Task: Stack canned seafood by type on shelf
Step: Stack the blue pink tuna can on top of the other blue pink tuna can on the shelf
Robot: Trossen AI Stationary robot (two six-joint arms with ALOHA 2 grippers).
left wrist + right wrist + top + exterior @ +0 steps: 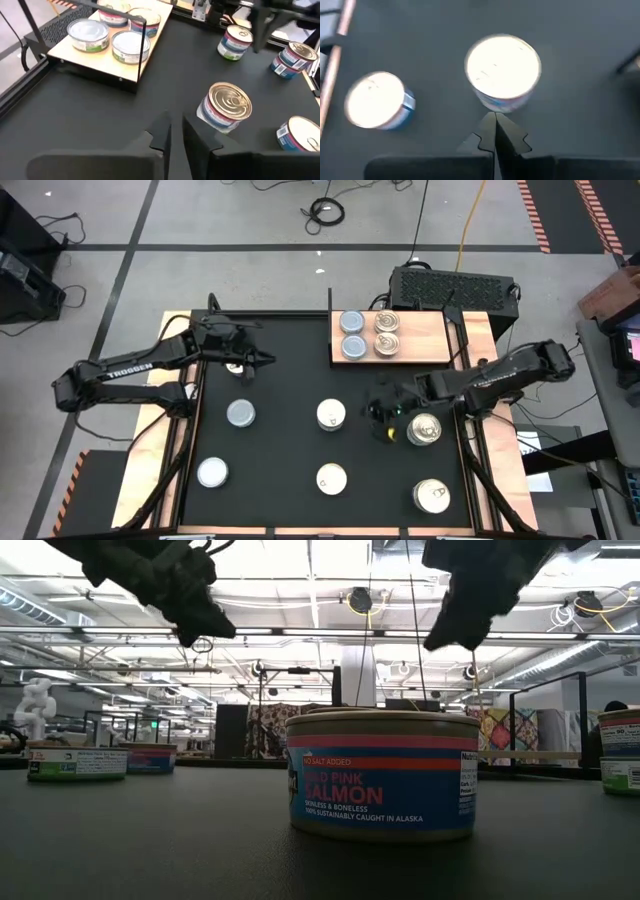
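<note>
Shelf [420, 332] = light wood board at far edge of black mat [290, 380], right of centre. On it 4 tins in a 2x2 block at its left end: two silvery-blue tops [352, 334] on the left side, two gold pull-tab tops [386, 333] just beside them on the right; rest of board bare. Seven more tins loose on mat, well apart: silvery-blue tin [240, 413] left-centre, another silvery-blue tin [212, 472] near front left, cream-top tin [331, 415] at centre, second cream-top tin [331, 478] front centre, gold-top tin [424, 429] on right, another gold-top tin [432, 496] front right, one more tin far left partly hidden under left gripper. Low view: salmon-label tin [382, 775] close up, upright on mat. Left gripper [262, 360] over far-left part of mat, left of shelf, holding nothing; fingers nearly together, only a narrow slit between them in left wrist view [175, 131]. Right gripper [378, 412] above mat between centre cream-top tin and right gold-top tin, near both, touching neither as far as high view shows; fingers pressed together, empty, per right wrist view [495, 131], tips pointing at a bright-topped tin [503, 70] just ahead. Black box [450, 288] sits behind shelf, off the table.
</note>
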